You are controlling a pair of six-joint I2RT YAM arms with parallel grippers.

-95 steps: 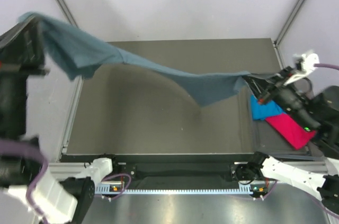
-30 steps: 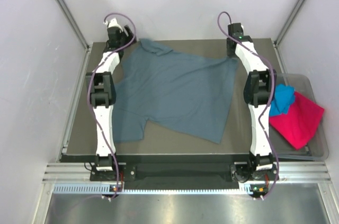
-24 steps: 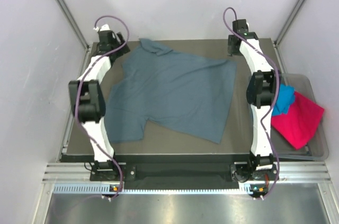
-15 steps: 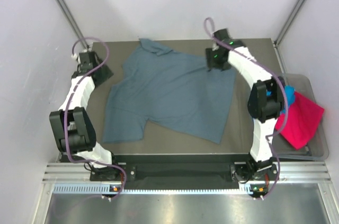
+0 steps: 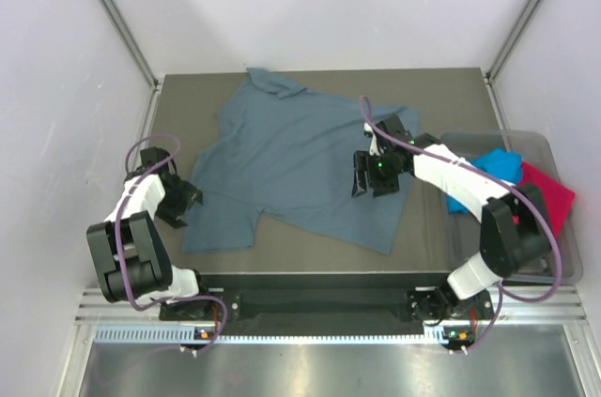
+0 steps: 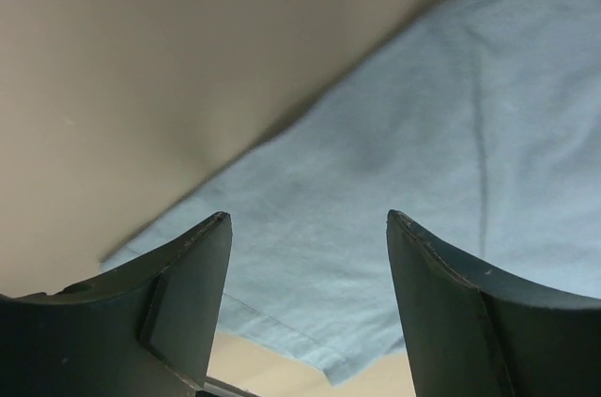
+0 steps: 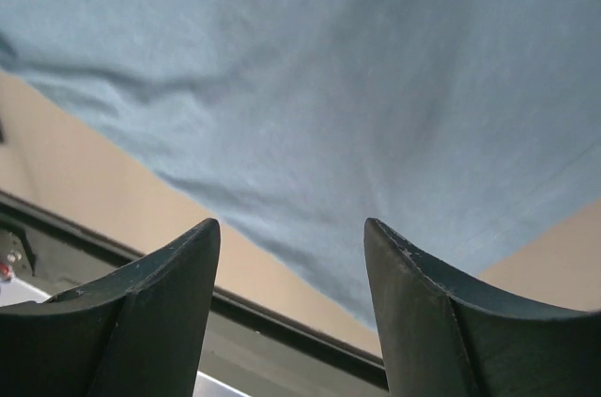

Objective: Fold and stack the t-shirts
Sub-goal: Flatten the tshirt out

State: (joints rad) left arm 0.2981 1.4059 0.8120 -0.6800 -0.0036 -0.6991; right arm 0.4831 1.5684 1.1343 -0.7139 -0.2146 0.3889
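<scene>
The slate-blue t-shirt (image 5: pixel 300 158) lies spread flat on the dark table, collar toward the left edge. My left gripper (image 5: pixel 184 206) hovers open beside its left sleeve. In the left wrist view the sleeve's hemmed corner (image 6: pixel 376 322) lies under and between the open gripper (image 6: pixel 305 221). My right gripper (image 5: pixel 373 185) hangs open over the shirt's right half, near the bottom hem. The right wrist view has slate-blue cloth (image 7: pixel 329 68) below the open gripper (image 7: pixel 291 224). The turquoise t-shirt (image 5: pixel 490 170) and the pink t-shirt (image 5: pixel 556 198) lie bunched in the tub.
A clear plastic tub (image 5: pixel 562 266) stands at the table's right edge, partly under my right arm. The table's near rail (image 7: pixel 113 256) runs just past the shirt's near side. Grey walls and slanted frame posts close in the far side.
Both arms have swung back from the far corners, the left down to the left sleeve and the right to the shirt's right half. The shirt, earlier held up stretched, now lies flat.
</scene>
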